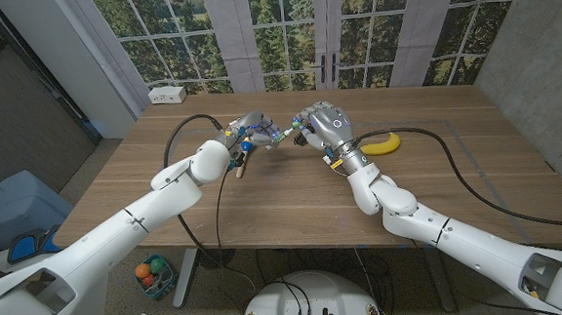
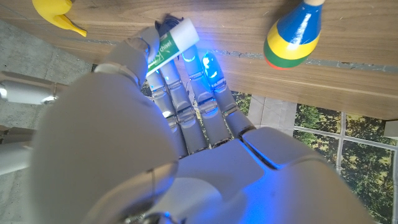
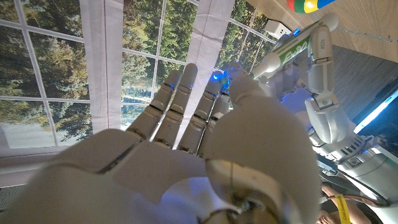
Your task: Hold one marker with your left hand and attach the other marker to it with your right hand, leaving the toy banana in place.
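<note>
1. Both hands are raised over the middle of the worktop [image 1: 293, 201] and meet fingertip to fingertip; in the head view the left hand [image 1: 247, 133] and the right hand [image 1: 324, 126] face each other with a thin white-and-green marker [image 1: 281, 134] bridging the gap between them.
2. The left hand grasps a marker; the left wrist view shows a white marker with a green label [image 2: 169, 43] clamped between thumb and fingers.
3. The right hand's fingers are curled toward the meeting point; whether it clenches the second marker I cannot tell, since its own wrist view shows only the back of the fingers [image 3: 186, 99] and the left hand's marker [image 3: 298, 45] beyond.
4. The toy banana [image 1: 381, 145] lies on the worktop just beside the right wrist, apart from both hands; a colourful striped toy [image 2: 295, 34] stands near the left hand.
5. Judged from this, the joining step is in hand; the next move calls for lining the two marker ends on one axis and pressing them together, left hand steady, right forearm clear of the banana.
</note>
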You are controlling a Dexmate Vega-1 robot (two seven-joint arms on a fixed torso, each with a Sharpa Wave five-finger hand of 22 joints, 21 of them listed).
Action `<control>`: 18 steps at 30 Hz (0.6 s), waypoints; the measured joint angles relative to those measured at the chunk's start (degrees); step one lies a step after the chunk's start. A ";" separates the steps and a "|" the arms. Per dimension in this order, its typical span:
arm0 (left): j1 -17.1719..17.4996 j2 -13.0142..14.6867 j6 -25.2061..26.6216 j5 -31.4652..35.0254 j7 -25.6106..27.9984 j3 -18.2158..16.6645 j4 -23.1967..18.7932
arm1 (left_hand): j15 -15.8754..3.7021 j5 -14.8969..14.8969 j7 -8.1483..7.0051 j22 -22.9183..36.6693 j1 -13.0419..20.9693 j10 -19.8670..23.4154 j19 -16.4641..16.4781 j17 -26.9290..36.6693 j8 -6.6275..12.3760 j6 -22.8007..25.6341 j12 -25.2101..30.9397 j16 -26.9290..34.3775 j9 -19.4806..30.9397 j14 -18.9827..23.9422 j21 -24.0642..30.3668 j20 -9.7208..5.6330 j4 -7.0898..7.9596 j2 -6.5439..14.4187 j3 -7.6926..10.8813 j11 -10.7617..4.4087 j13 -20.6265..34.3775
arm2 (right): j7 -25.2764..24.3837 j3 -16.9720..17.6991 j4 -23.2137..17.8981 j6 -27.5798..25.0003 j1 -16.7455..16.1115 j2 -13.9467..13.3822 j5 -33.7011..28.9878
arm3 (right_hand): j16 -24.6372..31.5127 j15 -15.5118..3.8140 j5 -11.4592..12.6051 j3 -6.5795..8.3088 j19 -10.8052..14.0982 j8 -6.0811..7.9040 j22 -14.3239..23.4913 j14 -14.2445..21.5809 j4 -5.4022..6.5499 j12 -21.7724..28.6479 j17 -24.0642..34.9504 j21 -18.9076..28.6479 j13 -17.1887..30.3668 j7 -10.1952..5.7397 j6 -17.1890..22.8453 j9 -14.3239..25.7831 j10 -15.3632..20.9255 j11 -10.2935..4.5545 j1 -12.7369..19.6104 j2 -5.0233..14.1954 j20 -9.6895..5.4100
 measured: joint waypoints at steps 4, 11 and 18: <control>-0.03 0.00 -0.24 -0.10 -0.14 -0.03 0.19 | 0.10 0.00 -0.01 0.00 0.00 0.00 0.00 0.00 -0.21 -0.01 -0.18 0.00 -0.01 0.10 0.00 0.00 -0.01 0.00 0.01 0.00 0.17 | -0.21 0.00 0.06 0.08 0.02 0.02 -0.02 | -0.22 0.00 -0.08 -0.19 -0.01 0.00 -0.07 0.00 0.18 -0.16 0.26 0.22 0.07 0.00 0.00 0.00 0.01 0.00 0.00 0.00 -0.01; -0.28 0.00 -0.59 -0.13 -0.34 -0.05 0.71 | 0.11 0.00 -0.02 0.00 -0.01 0.00 0.00 0.06 -0.28 -0.02 -0.27 -0.25 0.02 0.11 0.00 0.00 -0.24 0.01 0.24 -0.01 0.32 | -1.17 0.32 -0.27 0.16 -0.28 -0.26 -0.03 | -0.22 0.00 -0.18 -0.32 -0.31 0.00 -0.07 0.00 0.17 -0.33 0.25 0.22 0.07 0.00 0.00 0.01 0.33 0.33 0.00 0.00 -0.31; -0.65 -0.17 -0.85 -0.12 -0.54 -0.02 1.10 | 0.10 -0.03 -0.02 0.00 -0.10 -0.01 0.00 0.13 -0.19 -0.03 -0.44 -0.30 0.14 0.11 0.00 0.00 -0.24 0.09 0.24 -0.01 0.43 | -1.84 0.57 -0.77 0.28 -0.59 -0.71 -0.07 | -0.43 0.00 -0.22 -0.32 -0.31 -0.01 -0.06 -0.01 0.16 -0.38 0.52 0.47 0.07 0.00 0.00 0.01 0.33 0.33 0.00 0.00 -0.31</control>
